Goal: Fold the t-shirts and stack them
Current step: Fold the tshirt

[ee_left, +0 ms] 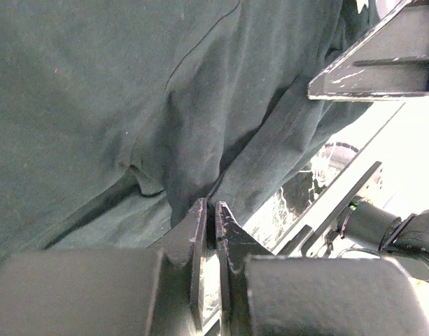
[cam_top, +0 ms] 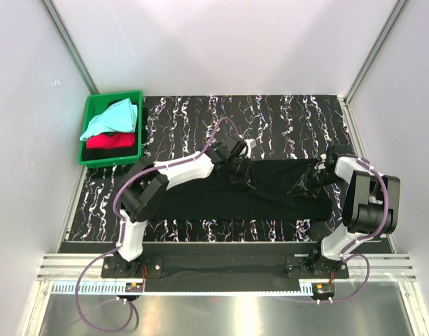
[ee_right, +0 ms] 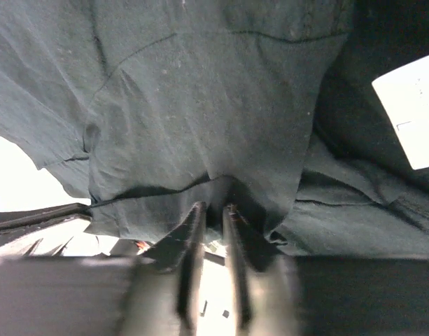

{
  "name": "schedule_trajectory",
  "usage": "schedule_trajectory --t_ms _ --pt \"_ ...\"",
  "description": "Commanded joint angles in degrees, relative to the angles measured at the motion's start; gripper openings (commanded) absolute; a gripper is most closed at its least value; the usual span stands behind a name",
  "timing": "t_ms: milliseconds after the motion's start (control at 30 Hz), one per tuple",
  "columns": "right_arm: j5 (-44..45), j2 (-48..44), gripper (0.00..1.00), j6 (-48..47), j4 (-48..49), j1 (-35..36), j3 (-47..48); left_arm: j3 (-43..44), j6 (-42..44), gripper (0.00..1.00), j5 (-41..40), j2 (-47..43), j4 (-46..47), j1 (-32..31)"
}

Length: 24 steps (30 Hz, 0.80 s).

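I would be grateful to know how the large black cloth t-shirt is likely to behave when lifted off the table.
Likely floppy: the large black cloth t-shirt creases and puckers at the left gripper. Probably light, being thin, and it should sag between pinch points.

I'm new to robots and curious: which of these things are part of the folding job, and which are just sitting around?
Part of the job: black t-shirt.
Just lying about: aqua t-shirt, red t-shirt, green crate, tabletop.
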Motion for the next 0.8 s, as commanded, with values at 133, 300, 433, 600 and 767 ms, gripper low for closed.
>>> schedule_trajectory --t_ms 133,300,433,600,767 --pt "0.3 -6.1 0.05 0.0 -0.4 0.2 1.4 3.0 1.0 0.00 1.2 1.1 0.5 0.1" --pt "3.7 -14.4 0.00 2.9 -3.1 0.2 -0.2 4.0 0.9 0.01 2.0 2.1 0.1 0.1" --pt "7.0 -20.2 0.00 3.6 -4.3 0.2 -2.9 4.8 0.9 0.03 2.3 3.1 0.2 0.1" --pt "7.9 -20.0 0.00 2.8 -4.4 0.2 -2.3 5.9 0.8 0.09 3.2 4.1 -0.1 0.2" --pt "7.9 -17.4 0.00 2.0 -4.5 0.2 -1.6 5.3 1.0 0.20 3.6 3.1 0.0 0.3"
